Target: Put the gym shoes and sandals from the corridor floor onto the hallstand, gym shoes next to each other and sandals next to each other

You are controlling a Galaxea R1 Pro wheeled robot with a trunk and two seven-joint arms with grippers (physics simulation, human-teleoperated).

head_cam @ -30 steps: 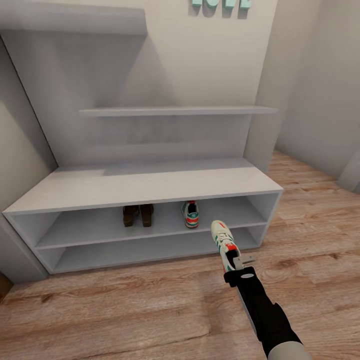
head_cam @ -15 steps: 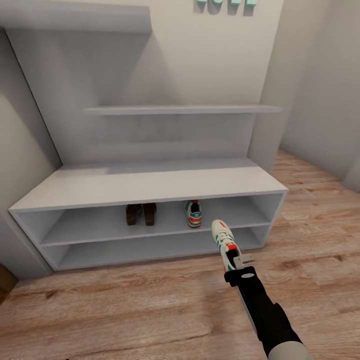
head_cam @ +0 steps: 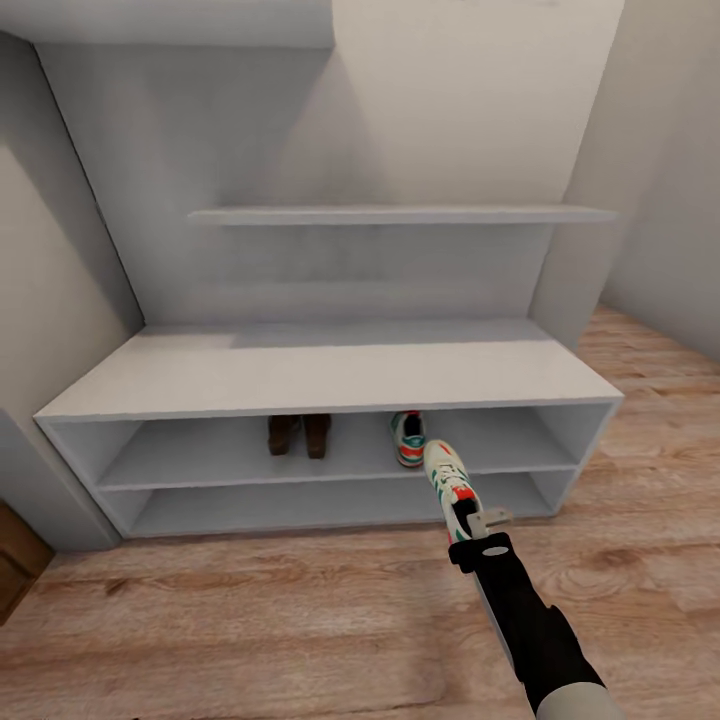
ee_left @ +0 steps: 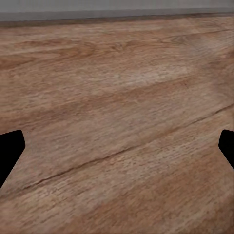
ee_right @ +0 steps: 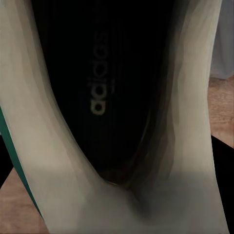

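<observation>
Right hand extended, gripping 1 gym shoe toe-forward toward hallstand.

sandals: fronts hidden under hallstand top | right fingers: partly behind gym shoe

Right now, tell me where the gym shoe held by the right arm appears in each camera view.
Head view: held gym shoe at lower centre-right, toe pointing at the hallstand, gripped at the heel by the right gripper.
Left wrist view: not in it.
Right wrist view: gym shoe's dark insole seen close up.
Shared landmark: the corridor floor.
</observation>
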